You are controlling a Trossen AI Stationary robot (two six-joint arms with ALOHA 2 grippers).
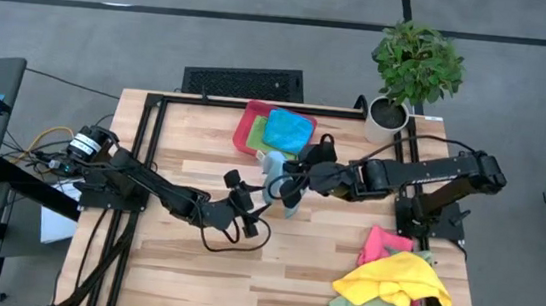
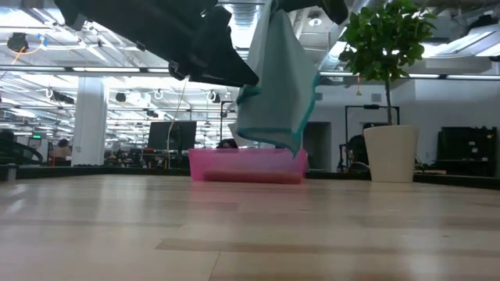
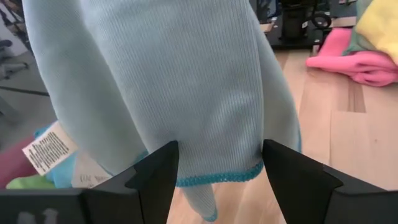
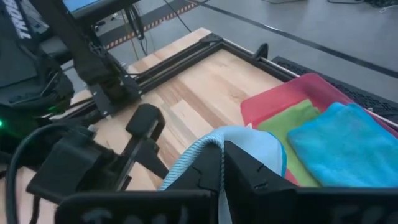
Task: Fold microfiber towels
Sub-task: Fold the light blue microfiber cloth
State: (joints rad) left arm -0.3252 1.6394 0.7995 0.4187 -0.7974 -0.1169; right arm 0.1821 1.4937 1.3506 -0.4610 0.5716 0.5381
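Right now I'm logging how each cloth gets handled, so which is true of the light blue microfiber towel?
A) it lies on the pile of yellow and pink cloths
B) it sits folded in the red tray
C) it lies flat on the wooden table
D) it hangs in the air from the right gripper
D: the light blue microfiber towel hangs above the table, pinched at its top by the shut right gripper, while the open left gripper faces its lower hem.

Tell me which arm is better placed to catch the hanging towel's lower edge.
Left. Its open left gripper already faces the light blue towel near its hem, while the right gripper is shut on the top, holding it up.
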